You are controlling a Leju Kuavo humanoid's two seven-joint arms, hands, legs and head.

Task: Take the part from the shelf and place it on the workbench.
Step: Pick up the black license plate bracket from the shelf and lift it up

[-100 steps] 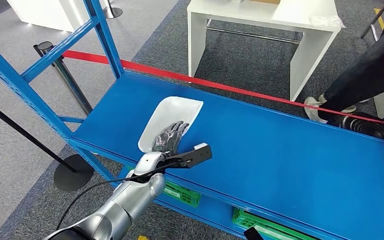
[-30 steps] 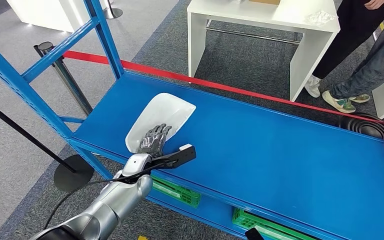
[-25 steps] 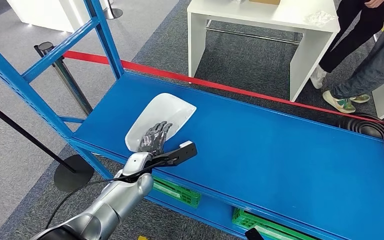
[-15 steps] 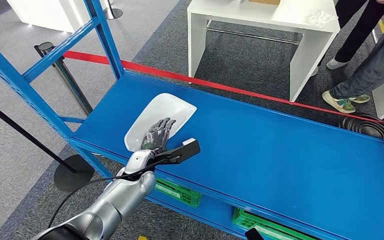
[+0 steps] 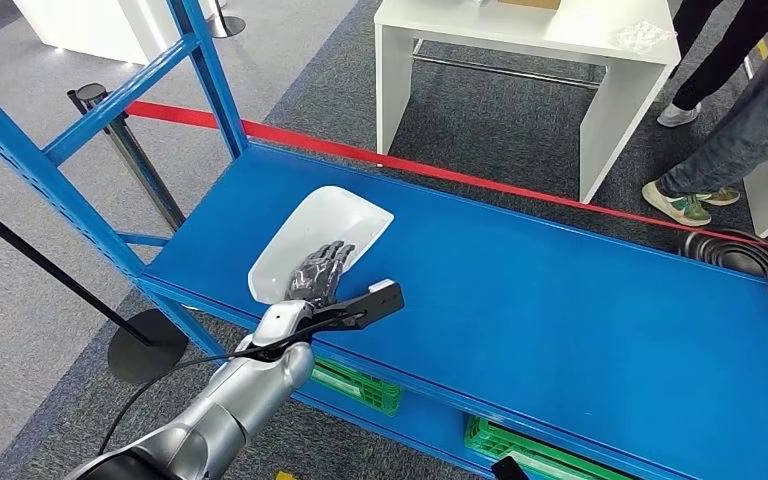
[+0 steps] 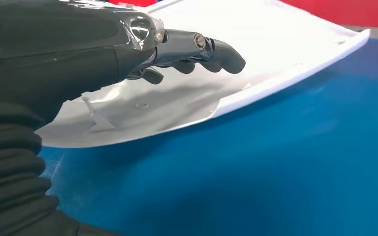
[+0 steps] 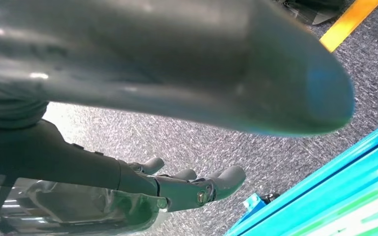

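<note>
Part, white and curved, lies at the shelf's near left, the left robot hand resting on it, fingers spread; the right robot hand hangs loosely open above carpet.

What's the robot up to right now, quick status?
Left hand resting on white part, no grip visible. Part on blue shelf. Right hand hanging, empty. Nothing blocking.
</note>
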